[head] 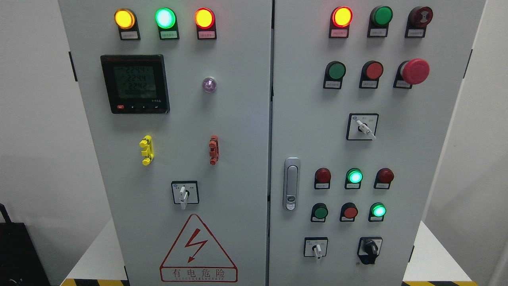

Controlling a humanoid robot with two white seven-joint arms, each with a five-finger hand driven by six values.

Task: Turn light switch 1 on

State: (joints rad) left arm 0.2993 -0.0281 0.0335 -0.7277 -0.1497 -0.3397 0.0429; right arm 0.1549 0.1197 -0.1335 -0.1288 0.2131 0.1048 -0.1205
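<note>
On cabinet (238, 119): four selector switches (185, 193).

You are looking at an evenly lit scene: soft, diffuse light is falling across the grey cabinet (238, 119), and no hard shadows are showing on its two doors. The lit lamps along the cabinet's top edge are blooming; the yellow lamp (124, 18), the green lamp (165, 18) and the two red lamps (204, 18) (341, 16) are blowing out at their centres and spilling coloured halos onto the paint. A faint violet tint is spreading around the small clear lamp (209, 84). The meter screen (135, 83) is reading dim. The cabinet's sides are leaning inward toward the bottom edge. Focus is holding sharp throughout.
</note>
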